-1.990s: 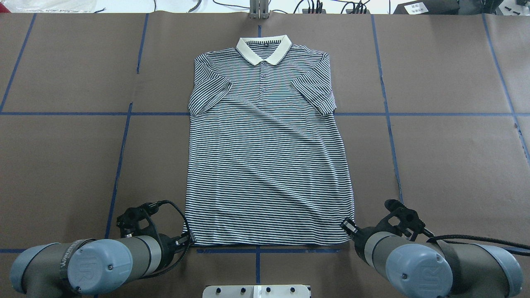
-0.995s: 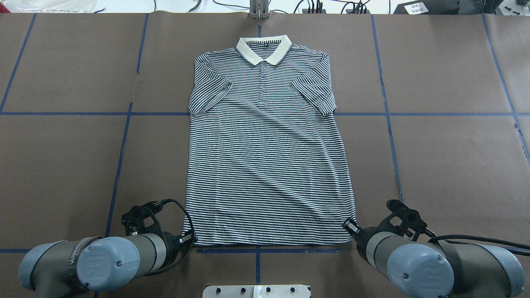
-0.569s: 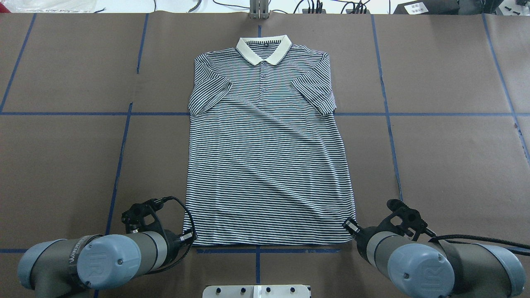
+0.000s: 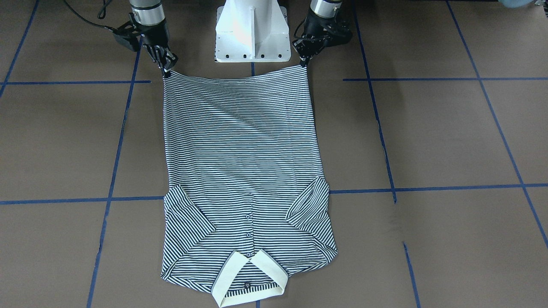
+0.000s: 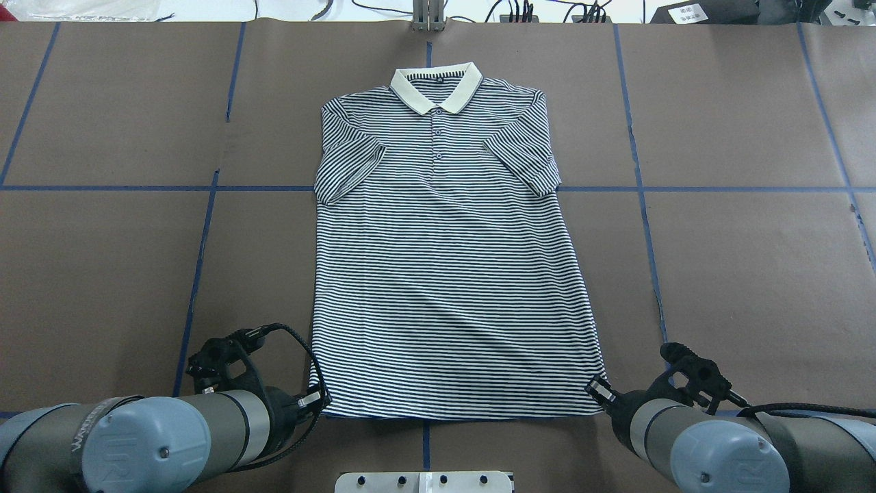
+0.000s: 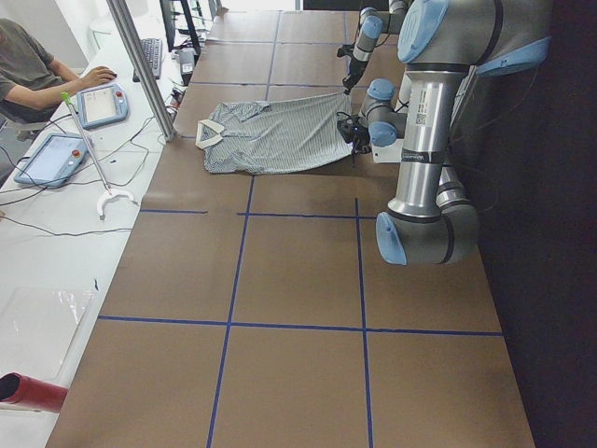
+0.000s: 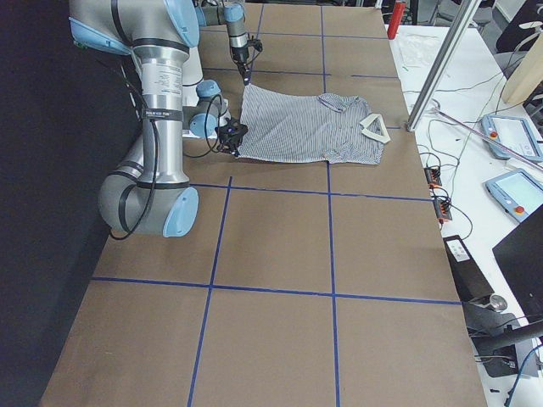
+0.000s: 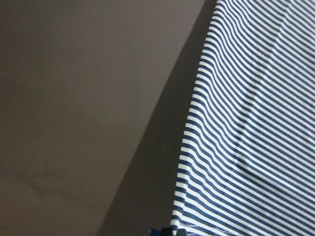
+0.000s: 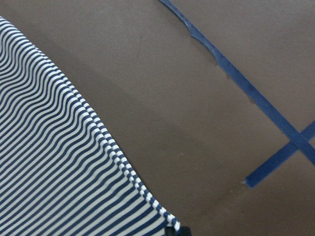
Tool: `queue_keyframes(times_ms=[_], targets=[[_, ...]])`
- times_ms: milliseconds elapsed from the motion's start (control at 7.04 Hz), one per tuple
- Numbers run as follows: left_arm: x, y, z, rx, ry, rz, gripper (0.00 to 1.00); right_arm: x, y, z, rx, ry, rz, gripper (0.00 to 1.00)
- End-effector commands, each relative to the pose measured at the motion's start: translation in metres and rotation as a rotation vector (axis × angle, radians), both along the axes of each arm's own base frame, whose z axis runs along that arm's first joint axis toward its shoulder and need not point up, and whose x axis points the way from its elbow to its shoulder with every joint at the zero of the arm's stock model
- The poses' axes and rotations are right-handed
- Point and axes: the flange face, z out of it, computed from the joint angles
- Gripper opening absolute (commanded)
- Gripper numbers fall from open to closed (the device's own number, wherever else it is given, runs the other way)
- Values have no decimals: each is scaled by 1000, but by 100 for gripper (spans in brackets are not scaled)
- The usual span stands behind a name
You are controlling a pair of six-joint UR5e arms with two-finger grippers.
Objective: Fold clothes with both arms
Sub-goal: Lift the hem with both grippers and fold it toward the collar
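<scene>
The navy-and-white striped polo shirt (image 5: 445,274) lies face up along the table's middle, its cream collar (image 5: 433,87) at the far end and both sleeves folded in. My left gripper (image 5: 320,400) is shut on the near left hem corner, and my right gripper (image 5: 597,388) is shut on the near right hem corner. In the front view the left gripper (image 4: 305,63) and the right gripper (image 4: 165,70) hold the hem stretched taut between them and raised a little off the table. Each wrist view shows a wide stretch of the shirt, down to the pinched corner at its bottom edge.
The white pedestal base (image 4: 252,30) stands just behind the hem, between the arms. Blue tape lines (image 5: 198,274) cross the brown table cover. A metal post (image 5: 428,17) stands at the far edge. An operator (image 6: 37,70) sits at a desk with tablets beyond it.
Both grippers have drawn back toward the robot's base with the hem corners. The hem has risen, the whole shirt has slid a little toward the robot, and its wrinkles have flattened.
</scene>
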Motion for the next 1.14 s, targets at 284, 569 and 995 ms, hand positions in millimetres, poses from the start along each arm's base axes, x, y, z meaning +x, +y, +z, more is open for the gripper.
queue_keyframes(times_ms=[284, 569, 995], targets=[[-32, 46, -30, -91, 50, 40, 0, 42, 23, -35, -13, -74, -35, 0], [-47, -2, -43, -62, 77, -59, 0, 56, -29, -64, 8, -142, 85, 0], [-29, -158, -34, 142, -58, -207, 0, 23, -171, -70, 151, -60, 101, 0]])
